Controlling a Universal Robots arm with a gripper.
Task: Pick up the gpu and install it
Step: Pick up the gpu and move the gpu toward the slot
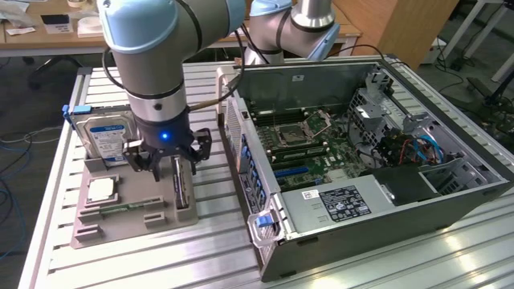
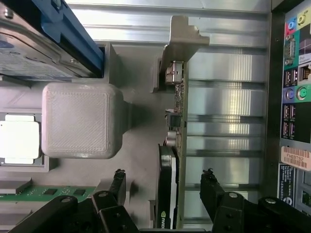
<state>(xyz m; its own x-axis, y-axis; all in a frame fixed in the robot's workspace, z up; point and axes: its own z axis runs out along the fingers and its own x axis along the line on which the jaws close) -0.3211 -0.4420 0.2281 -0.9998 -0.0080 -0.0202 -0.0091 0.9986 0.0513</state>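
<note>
My gripper (image 2: 164, 174) is spread wide and holds nothing. Its fingers (image 2: 118, 182) stand on either side of the gpu (image 2: 167, 194) without touching it. The gpu stands on its long edge in a slot along the edge of the grey holder (image 1: 120, 226) nearest the computer case (image 1: 418, 217). Beyond it, a hard drive (image 1: 105, 135) stands at the holder's corner away from the case.

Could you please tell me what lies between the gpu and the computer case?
In the wrist view, only bare slatted table separates the gpu from the computer case; one finger of the open end effector hangs above it.
</note>
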